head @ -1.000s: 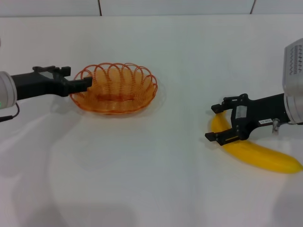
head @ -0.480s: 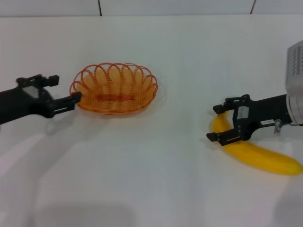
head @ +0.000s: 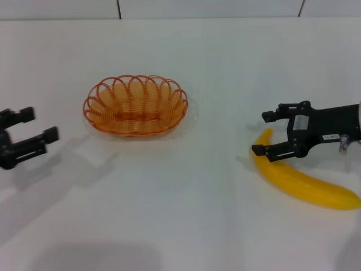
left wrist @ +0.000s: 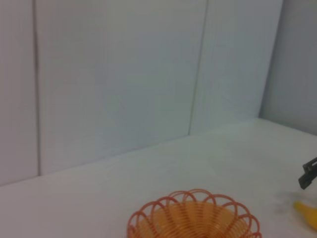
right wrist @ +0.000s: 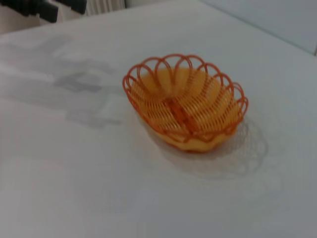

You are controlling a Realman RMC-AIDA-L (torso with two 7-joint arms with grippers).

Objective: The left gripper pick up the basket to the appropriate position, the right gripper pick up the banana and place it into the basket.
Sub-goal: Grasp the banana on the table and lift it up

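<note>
Right tool (head: 272, 134), open at the banana's (head: 304, 183) 10 o'clock tip, should grip its firm, smooth mid-body; left tool (head: 27, 135) open, clear of basket (head: 136, 105).

An orange wire basket (head: 136, 106) with a looped, scalloped rim is seen upper left of centre on the white tabletop (head: 186, 197). A bright yellow banana (head: 302, 182) is shown lower right. Both hands are black; a small white label is carried by the right hand (head: 272, 132).

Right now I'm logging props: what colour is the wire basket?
Orange; the basket shows best in the right wrist view.
</note>
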